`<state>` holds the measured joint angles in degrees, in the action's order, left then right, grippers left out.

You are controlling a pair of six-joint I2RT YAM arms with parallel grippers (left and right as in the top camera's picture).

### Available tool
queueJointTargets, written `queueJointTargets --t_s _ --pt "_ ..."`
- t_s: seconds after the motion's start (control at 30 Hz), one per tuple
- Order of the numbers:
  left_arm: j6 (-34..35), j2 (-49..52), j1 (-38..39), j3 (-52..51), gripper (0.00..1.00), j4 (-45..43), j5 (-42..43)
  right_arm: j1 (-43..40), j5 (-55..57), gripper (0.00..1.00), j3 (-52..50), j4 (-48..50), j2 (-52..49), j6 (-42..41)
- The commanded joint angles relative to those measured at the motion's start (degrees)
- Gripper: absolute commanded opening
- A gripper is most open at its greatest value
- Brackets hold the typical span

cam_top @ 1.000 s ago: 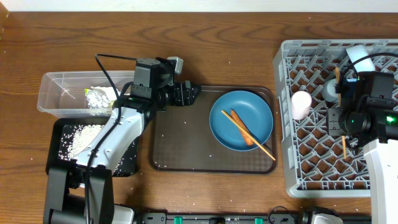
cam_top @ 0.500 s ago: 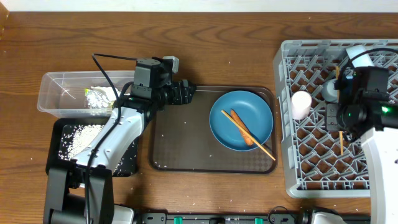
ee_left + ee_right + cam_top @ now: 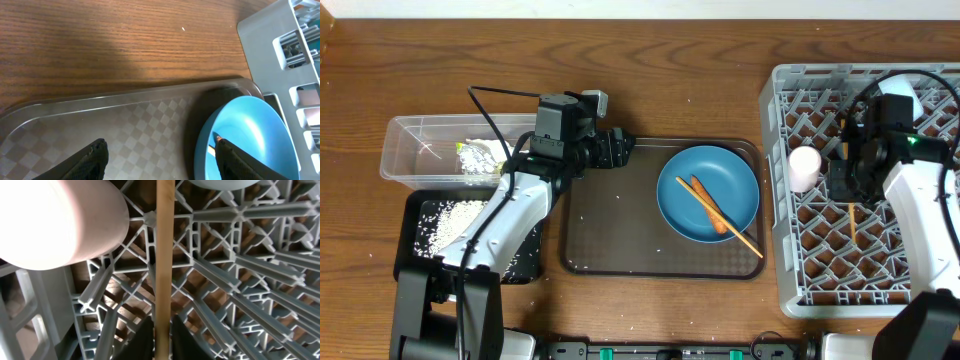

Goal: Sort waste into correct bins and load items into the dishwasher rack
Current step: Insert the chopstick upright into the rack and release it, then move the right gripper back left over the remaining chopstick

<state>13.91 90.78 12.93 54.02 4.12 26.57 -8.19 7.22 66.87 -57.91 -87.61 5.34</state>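
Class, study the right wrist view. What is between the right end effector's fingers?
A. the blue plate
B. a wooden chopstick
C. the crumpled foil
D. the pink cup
B: the wooden chopstick runs down between the opening fingers of the right end effector, above the dishwasher rack.
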Motion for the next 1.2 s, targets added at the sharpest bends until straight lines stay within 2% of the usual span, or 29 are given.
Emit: queueJointTargets --t_s 0.0,0.1,0.17,0.23,0.53,0.6,0.7,0.77,0.83,0.87,0.97,1.07,1.13,1.17 --pt "-0.1 0.2 0.0 -0.2 0.72 -0.1 -0.7 -0.4 -1.0 0.19 -0.2 0.4 -0.4 -0.6" --pt "-0.1 0.2 0.0 -0.2 0.72 -0.1 -0.7 -0.4 -1.3 0.27 -0.2 1.0 -0.4 -0.6" --pt "-0.1 0.2 0.0 -0.2 0.72 -0.1 -0.7 -0.4 -1.3 0.37 -0.2 1.4 -0.4 -0.6" --pt "-0.1 0.2 0.0 -0.2 0.72 -0.1 -0.7 -0.4 -1.9 0.40 -0.2 1.9 -0.4 -0.6" --pt "-0.1 0.2 0.0 -0.2 0.72 -0.1 -0.7 -0.3 -13.1 0.40 2.6 2.8 0.1 0.1" --pt "-0.1 0.2 0.0 -0.2 0.72 -0.1 -0.7 -0.2 -19.6 0.40 4.4 2.7 0.8 -0.2" --pt "-0.1 0.2 0.0 -0.2 0.72 -0.1 -0.7 0.0 -35.2 0.42 5.8 3.5 2.0 -0.1" --pt "0.0 0.2 0.0 -0.2 0.72 -0.1 -0.7 0.0 -45.4 0.49 5.8 3.7 2.6 -0.1" --pt "0.0 0.2 0.0 -0.2 0.72 -0.1 -0.7 0.1 -52.4 0.69 5.7 3.1 2.5 -0.1" --pt "0.0 0.2 0.0 -0.2 0.72 -0.1 -0.7 0.4 -54.5 0.74 5.4 3.0 2.5 0.8" --pt "0.0 0.2 0.0 -0.2 0.72 -0.1 -0.7 2.1 -57.2 0.75 4.5 2.8 2.4 5.4" --pt "0.4 0.2 0.0 -0.2 0.72 -0.1 -0.7 6.2 -56.9 0.88 3.0 2.8 2.4 8.3" --pt "0.4 0.2 0.0 -0.2 0.72 -0.1 -0.7 9.6 -54.0 0.88 2.0 2.9 2.4 8.9" --pt "0.4 0.2 0.0 -0.2 0.72 -0.1 -0.7 11.5 -51.3 0.78 1.5 2.9 2.4 8.9"
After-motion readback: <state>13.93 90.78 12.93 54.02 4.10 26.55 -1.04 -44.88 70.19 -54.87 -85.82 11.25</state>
